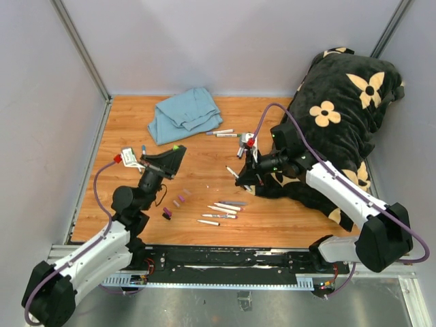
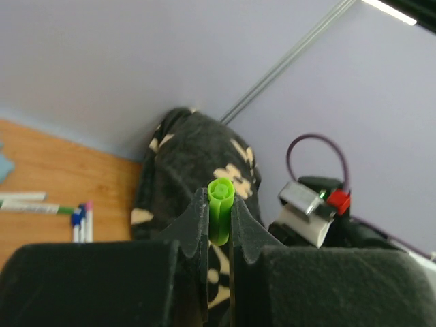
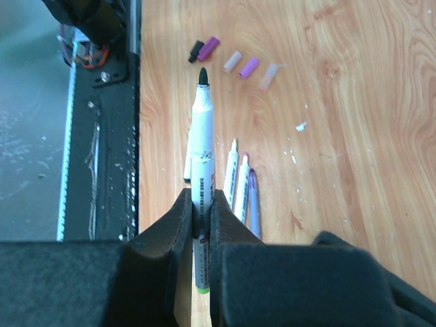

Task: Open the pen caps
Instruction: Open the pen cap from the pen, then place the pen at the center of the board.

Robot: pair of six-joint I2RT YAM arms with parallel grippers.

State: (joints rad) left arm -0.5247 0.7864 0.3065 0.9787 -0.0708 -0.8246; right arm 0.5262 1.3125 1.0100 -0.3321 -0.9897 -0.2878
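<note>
Where the left wrist camera looks along its fingers, a green cap [image 2: 221, 204] sits pinched between them, hollow end showing, so the left gripper [image 2: 219, 228] is closed on it. From above the cap is only a green speck at that gripper's tip.

Only the right wrist view shows the right gripper [image 3: 201, 214] clamped on a marker [image 3: 201, 136], its bare dark tip pointing away from the fingers. Beyond the tip five loose caps [image 3: 248, 67] lie in a ragged row, one black, two purple, two pale; the black one lies nearest the rail. Bare markers [image 3: 236, 178] lie just beside the held one.

The top view gives the surroundings: bare wood shows between the two grippers on the table [image 1: 126, 126], a blue cloth [image 1: 184, 116] lies at the far edge with more pens [image 1: 221, 133] near it, a flowered pillow [image 1: 340, 129] covers the right side, and walls [image 1: 41, 102] close the left and far sides.
</note>
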